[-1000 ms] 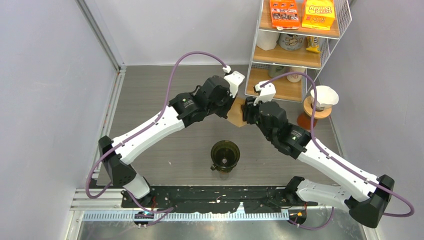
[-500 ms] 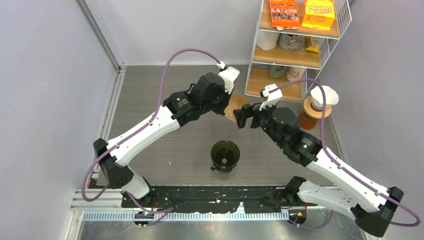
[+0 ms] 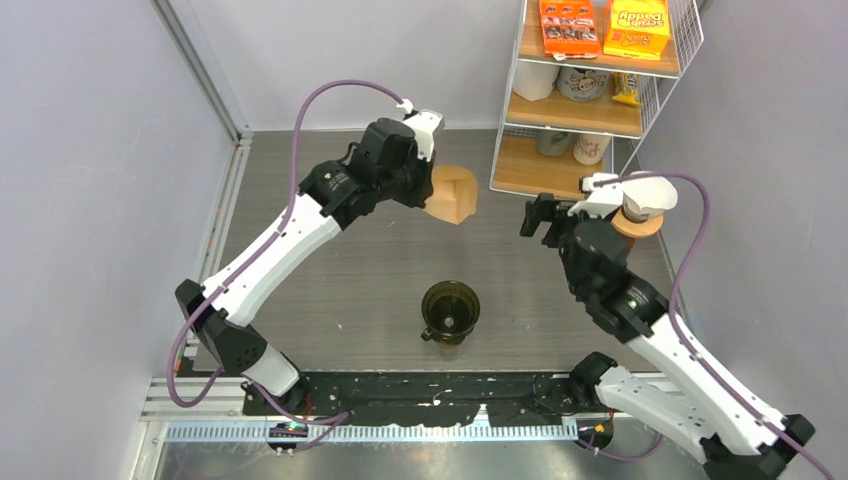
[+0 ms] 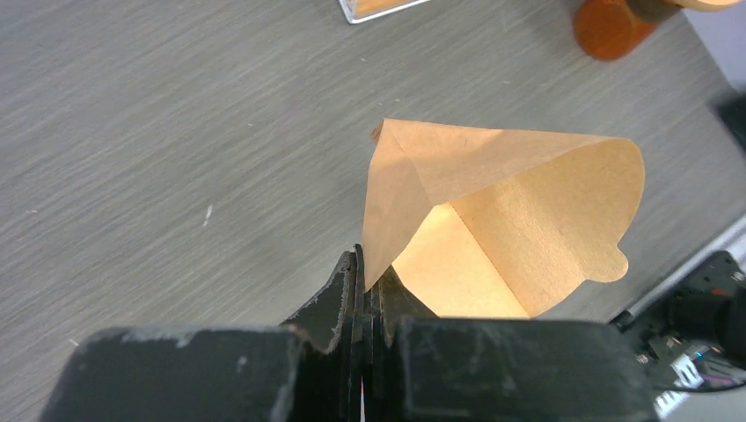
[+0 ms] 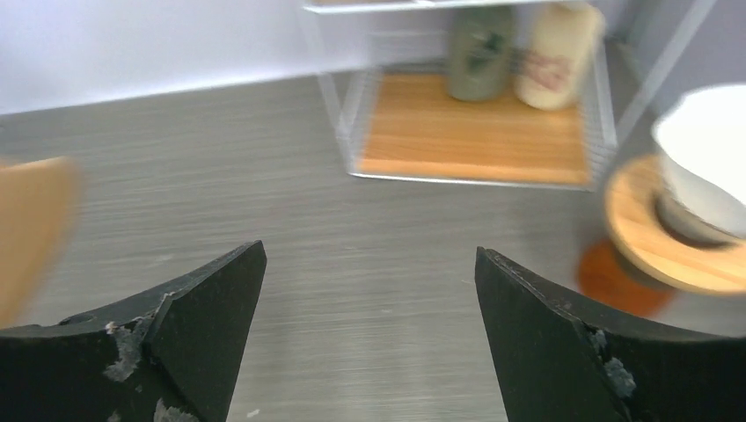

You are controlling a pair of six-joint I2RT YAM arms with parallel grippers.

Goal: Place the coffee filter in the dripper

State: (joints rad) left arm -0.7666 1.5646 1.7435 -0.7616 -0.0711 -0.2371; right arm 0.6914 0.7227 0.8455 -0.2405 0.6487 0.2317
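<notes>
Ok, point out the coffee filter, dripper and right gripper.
coffee filter (image 4: pixel 519 229), left wrist view, inside of the cone.
dripper (image 3: pixel 449 309), top external view, centre of bowl.
right gripper (image 5: pixel 369 250), right wrist view, midway between fingertips.

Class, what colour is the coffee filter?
The coffee filter is light brown, clearest in the left wrist view.

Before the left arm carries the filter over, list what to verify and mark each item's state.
1. Grip: left gripper shut on the coffee filter edge: ok.
2. Shape: coffee filter spread open into a cone: ok.
3. Clearance: right gripper open, apart from the filter: ok.
4. Target: dripper mouth unobstructed: ok.
5. Alignment: filter above the dripper: not ok; it hangs farther back over the table.
6. Filter tip pointing down: cannot tell.
</notes>
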